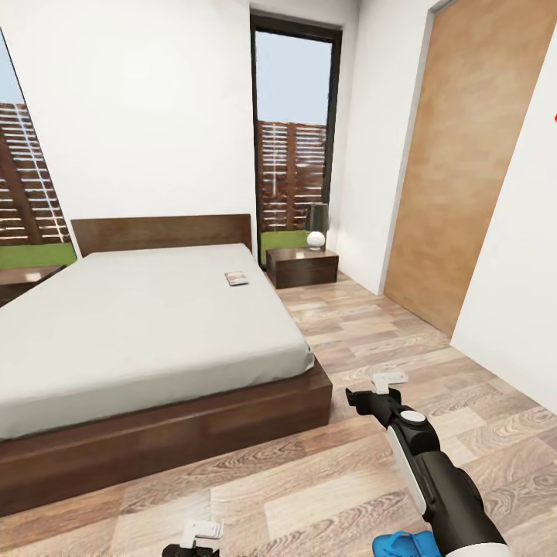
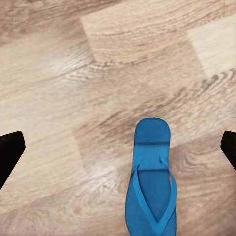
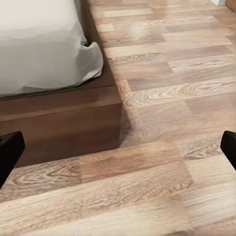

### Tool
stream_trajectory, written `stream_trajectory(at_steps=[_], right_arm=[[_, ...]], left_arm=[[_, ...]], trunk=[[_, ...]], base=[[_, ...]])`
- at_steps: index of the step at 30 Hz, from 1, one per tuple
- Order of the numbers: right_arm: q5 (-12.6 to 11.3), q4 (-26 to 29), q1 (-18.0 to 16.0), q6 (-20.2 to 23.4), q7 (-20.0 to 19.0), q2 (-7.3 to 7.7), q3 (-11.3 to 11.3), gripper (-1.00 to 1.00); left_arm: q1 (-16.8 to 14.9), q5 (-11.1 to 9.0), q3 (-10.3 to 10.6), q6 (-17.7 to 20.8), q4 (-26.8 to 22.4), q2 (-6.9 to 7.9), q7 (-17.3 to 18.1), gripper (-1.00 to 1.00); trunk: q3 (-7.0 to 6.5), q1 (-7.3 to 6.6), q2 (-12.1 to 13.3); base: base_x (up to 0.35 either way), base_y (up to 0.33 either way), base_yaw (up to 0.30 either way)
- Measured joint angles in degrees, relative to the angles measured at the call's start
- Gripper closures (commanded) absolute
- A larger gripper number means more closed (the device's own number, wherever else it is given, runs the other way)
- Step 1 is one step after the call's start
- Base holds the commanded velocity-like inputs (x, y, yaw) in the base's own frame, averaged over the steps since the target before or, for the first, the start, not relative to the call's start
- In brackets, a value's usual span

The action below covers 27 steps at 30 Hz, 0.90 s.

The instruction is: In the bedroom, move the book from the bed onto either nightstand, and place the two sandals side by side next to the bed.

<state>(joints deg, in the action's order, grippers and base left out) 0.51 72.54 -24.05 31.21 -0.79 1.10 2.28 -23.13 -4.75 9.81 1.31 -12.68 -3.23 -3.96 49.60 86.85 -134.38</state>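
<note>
The book (image 1: 237, 278) lies near the mattress's right edge by the headboard, close to the nightstand (image 1: 302, 267). A blue sandal (image 2: 150, 182) lies flat on the wood floor beneath the left gripper (image 2: 118, 147), whose jaws are spread wide and empty, seemingly ready to descend. The right gripper (image 3: 118, 147), equally wide and empty, faces the bed's (image 3: 64, 113) foot corner.

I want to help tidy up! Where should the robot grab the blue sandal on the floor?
Probably from above, pinching the blue sandal across its narrow width, near the straps. It lies flat on the wood floor, sole down, so there is no room underneath. The left tool is open above it.
</note>
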Motion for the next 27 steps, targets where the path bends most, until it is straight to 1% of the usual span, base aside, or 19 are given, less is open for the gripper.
stream_trajectory(at_steps=[4, 5, 10, 14, 22, 27], right_arm=[[0.02, -0.01, 0.0, -0.01, 0.04, 0.0, -0.04, -1.0], [0.02, -0.01, 0.0, -0.01, 0.04, 0.0, -0.04, -1.0], [0.03, -0.01, 0.0, -0.04, 0.04, 0.05, -0.12, -1.0], [0.03, -0.01, 0.0, -0.04, 0.06, 0.04, -0.13, -1.0], [0.03, -0.01, 0.0, -0.05, 0.05, 0.06, -0.14, -1.0], [0.03, 0.03, 0.0, -0.05, 0.01, 0.08, -0.16, -1.0]], left_arm=[[-1.67, 0.12, -0.06, 1.87, -0.07, -0.11, -0.06, -1.0], [-1.68, 0.11, -0.06, 1.9, -0.07, -0.11, -0.06, -1.0], [-3.64, 0.06, -0.08, 6.32, -0.4, -0.37, -0.1, -1.0], [-4.58, 0.06, -0.03, 8.77, -1.49, -0.74, -0.12, -1.0], [-5.75, 0.0, 0.0, 10.28, -2.1, -0.9, 0.06, -1.0], [-6.01, 0.03, 0.0, 10.48, -2.02, -0.87, 0.0, -1.0]], trunk=[[0.72, 0.88, -1.6], [0.9, 1.1, -2.01], [1.79, 2.2, -4.01], [2.51, 3.08, -5.61], [3.95, 4.83, -8.82], [5.06, 4.97, -8.9]], base=[[0.0, 0.0, 0.0], [0.0, 0.0, 0.0], [0.0, 0.0, 0.0], [0.0, 0.0, 0.0], [0.0, 0.0, 0.0], [0.0, 0.0, 0.0]])
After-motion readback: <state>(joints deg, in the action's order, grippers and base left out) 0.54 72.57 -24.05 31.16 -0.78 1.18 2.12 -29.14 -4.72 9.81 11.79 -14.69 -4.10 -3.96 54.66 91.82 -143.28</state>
